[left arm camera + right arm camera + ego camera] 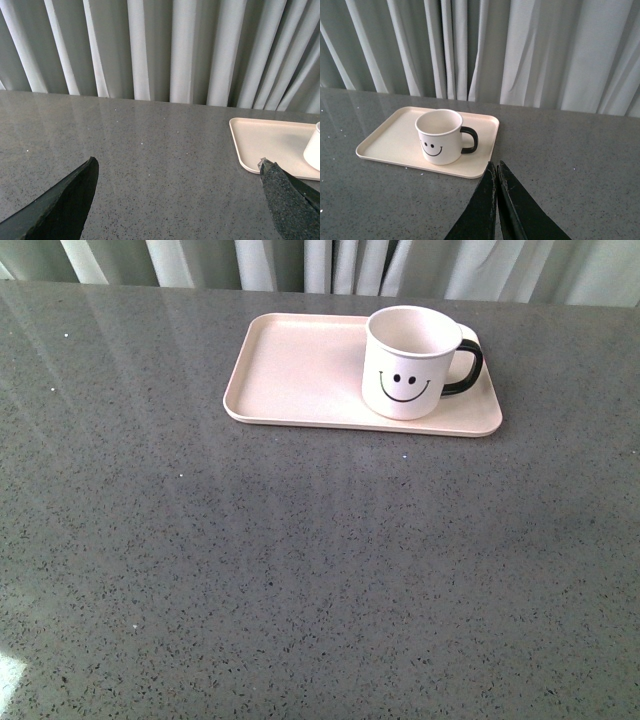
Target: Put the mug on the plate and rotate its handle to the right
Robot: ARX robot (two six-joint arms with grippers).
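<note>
- Your right gripper [497, 167] is pressed together, holding nothing; your left gripper [177, 167] is spread wide, empty.
- Ahead of your right gripper, the mug [412, 362] stands upright on the plate [290, 370], its handle [468, 366] pointing right.

Mug [440, 136] upright on plate [385, 137], gripper [497, 167] closed.

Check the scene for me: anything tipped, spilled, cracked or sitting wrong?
Nothing stands out. The mug stands upright on the right part of the plate, looks empty, and its handle points right. The plate lies flat on the table. No spill or damage shows. Both grippers are clear of it.
</note>
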